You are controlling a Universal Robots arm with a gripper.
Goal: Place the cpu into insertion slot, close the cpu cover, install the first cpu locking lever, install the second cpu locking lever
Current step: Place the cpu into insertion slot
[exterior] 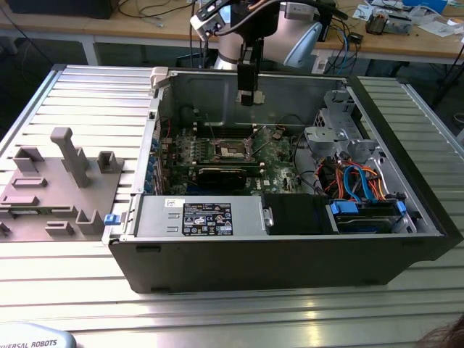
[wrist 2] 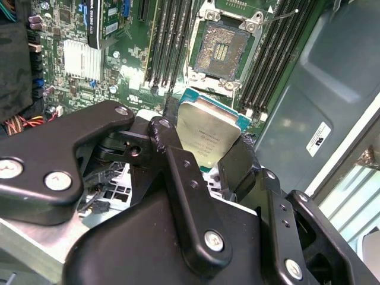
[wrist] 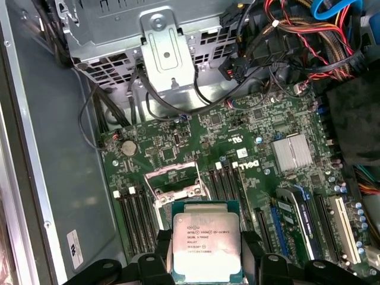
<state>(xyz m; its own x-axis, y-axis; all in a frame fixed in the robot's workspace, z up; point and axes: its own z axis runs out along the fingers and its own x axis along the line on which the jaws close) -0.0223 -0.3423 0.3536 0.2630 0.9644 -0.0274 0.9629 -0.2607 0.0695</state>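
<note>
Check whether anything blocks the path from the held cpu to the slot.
Nothing visible does. The gripper holds the cpu above the board, and the slot lies open, its contacts uncovered, with no cable across it.

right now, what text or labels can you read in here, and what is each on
None I can quote reliably.
cpu, held in the pincer: fine print lines, too small.
dark sticker on the grey metal box: too small.
white label on the case wall: too small.
</note>
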